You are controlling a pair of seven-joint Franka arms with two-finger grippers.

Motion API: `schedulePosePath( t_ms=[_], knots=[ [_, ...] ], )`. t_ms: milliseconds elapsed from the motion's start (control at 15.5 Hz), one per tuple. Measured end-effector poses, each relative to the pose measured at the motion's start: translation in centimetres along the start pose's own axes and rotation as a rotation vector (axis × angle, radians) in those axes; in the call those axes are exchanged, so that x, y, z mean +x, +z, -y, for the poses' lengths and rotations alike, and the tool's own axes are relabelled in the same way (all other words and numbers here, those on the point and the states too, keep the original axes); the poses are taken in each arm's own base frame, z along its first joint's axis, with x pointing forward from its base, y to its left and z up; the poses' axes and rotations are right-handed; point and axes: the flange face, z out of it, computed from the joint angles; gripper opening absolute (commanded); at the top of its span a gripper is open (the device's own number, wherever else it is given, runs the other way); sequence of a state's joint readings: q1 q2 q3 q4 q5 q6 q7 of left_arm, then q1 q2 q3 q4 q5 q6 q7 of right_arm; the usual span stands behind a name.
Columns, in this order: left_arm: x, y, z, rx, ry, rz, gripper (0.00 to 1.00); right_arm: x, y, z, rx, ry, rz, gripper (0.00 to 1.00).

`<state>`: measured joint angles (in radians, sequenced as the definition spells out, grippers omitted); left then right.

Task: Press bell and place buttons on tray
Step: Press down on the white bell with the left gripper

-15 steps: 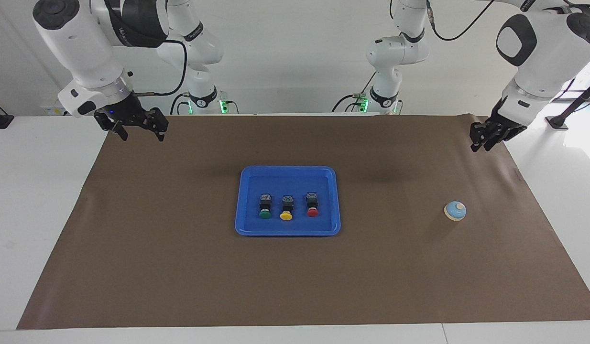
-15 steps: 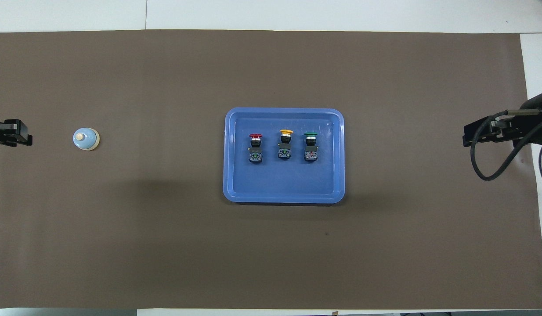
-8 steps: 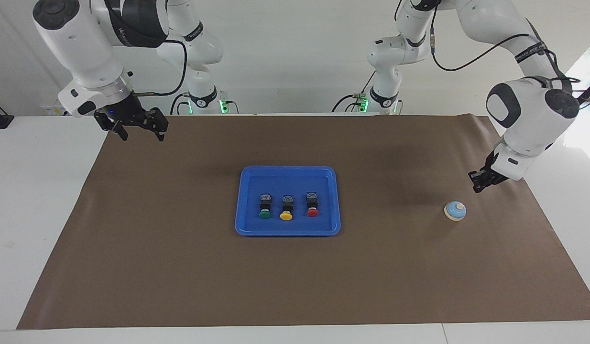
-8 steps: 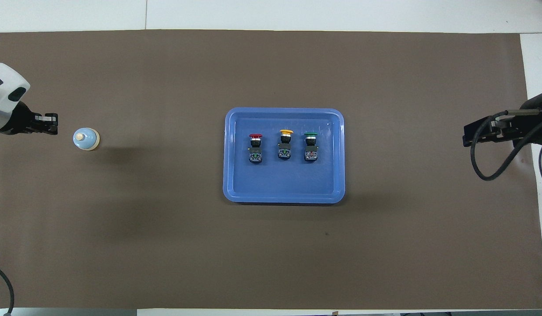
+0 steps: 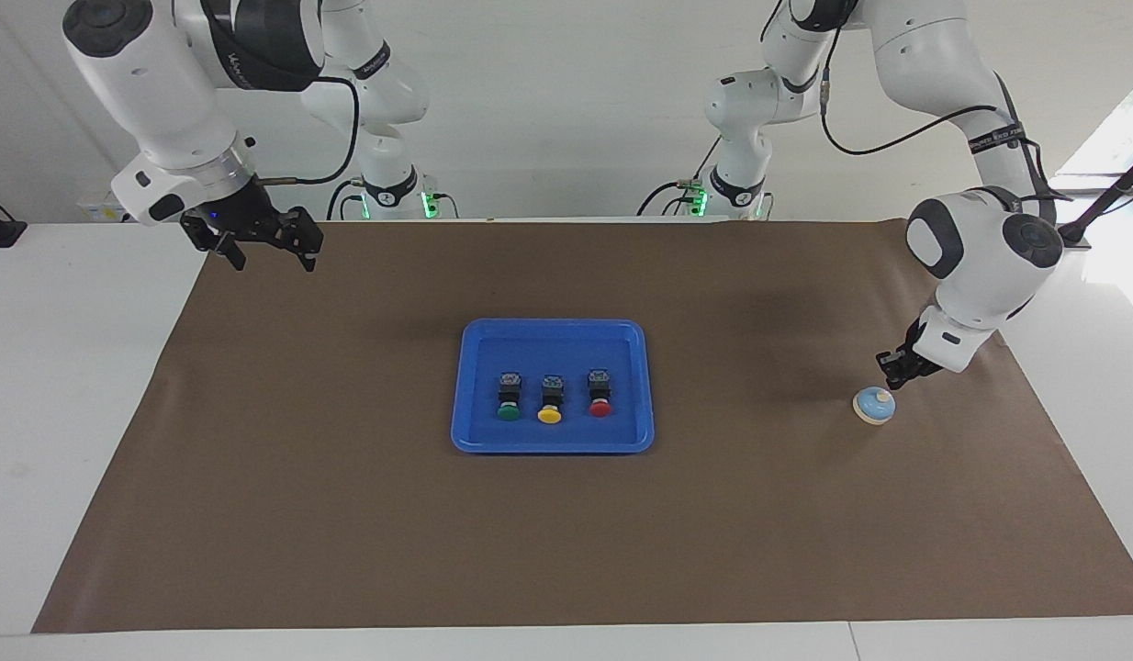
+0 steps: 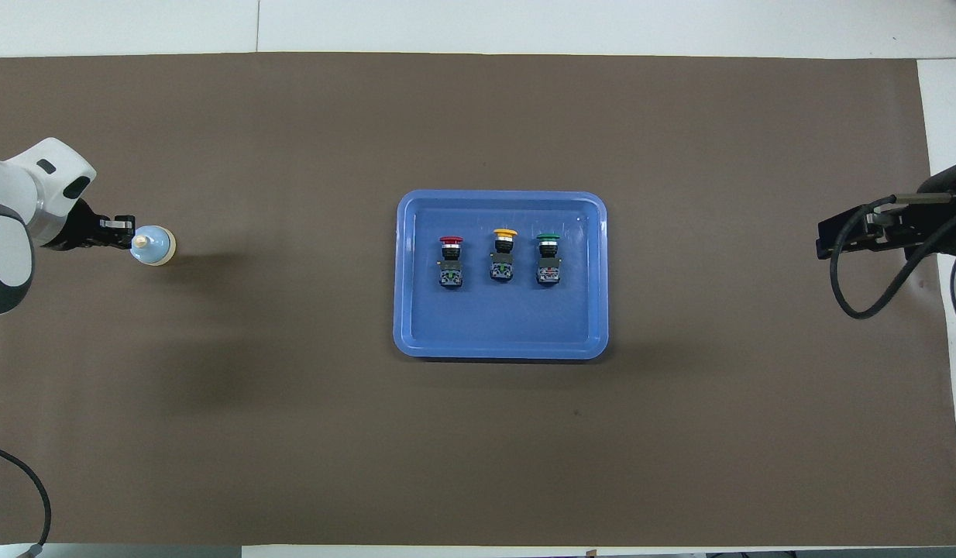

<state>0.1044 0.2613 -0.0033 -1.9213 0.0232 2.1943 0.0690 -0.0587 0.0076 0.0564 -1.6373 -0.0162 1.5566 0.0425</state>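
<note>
The bell (image 5: 874, 405) sits on the brown mat (image 5: 346, 514) toward the left arm's end of the table, well apart from the tray (image 5: 463, 431), and the left gripper (image 5: 893, 381) is right over it, fingertips pinched together with nothing between them, tip just above the cream knob. From the facing view I can't tell whether it is touching the knob or a shade short. So the step in hand looks like the bell press: closed fingers used as a poker, aimed at the top of the dome. The next move calls for a short, straight push down onto the knob, centred, because the dome is rounded and an off-centre jab could slide off or nudge the bell across the mat. Out in the middle, the tray holds all three buttons in a row, green (image 5: 508, 412), yellow (image 5: 550, 415) and red (image 5: 600, 408), lying on their sides. The right gripper (image 5: 265, 253) waits over the middle of the mat's edge at its own end, fingers spread, empty.
</note>
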Motion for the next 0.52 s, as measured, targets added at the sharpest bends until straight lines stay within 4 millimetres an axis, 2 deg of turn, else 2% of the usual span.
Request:
schedulePosePath(
  t_ms=[194,323,388,453,517],
  knots=[
    [-0.3,2.1,-0.3,-0.001,0.005,-0.002,0.01,0.0,0.0,0.0,0.000,0.000,0.000,1.00],
    [-0.3,2.0,-0.3,-0.001,0.006,-0.009,0.16,0.0,0.0,0.0,0.000,0.000,0.000,1.00],
    [-0.2,1.9,-0.3,-0.001,0.006,-0.008,0.28,0.0,0.0,0.0,0.000,0.000,0.000,1.00],
    [-0.2,1.8,-0.3,-0.001,0.006,-0.001,0.48,0.0,0.0,0.0,0.000,0.000,0.000,1.00],
    [-0.1,1.4,-0.3,-0.002,0.006,0.014,0.74,0.0,0.0,0.0,0.000,0.000,0.000,1.00]
  ],
)
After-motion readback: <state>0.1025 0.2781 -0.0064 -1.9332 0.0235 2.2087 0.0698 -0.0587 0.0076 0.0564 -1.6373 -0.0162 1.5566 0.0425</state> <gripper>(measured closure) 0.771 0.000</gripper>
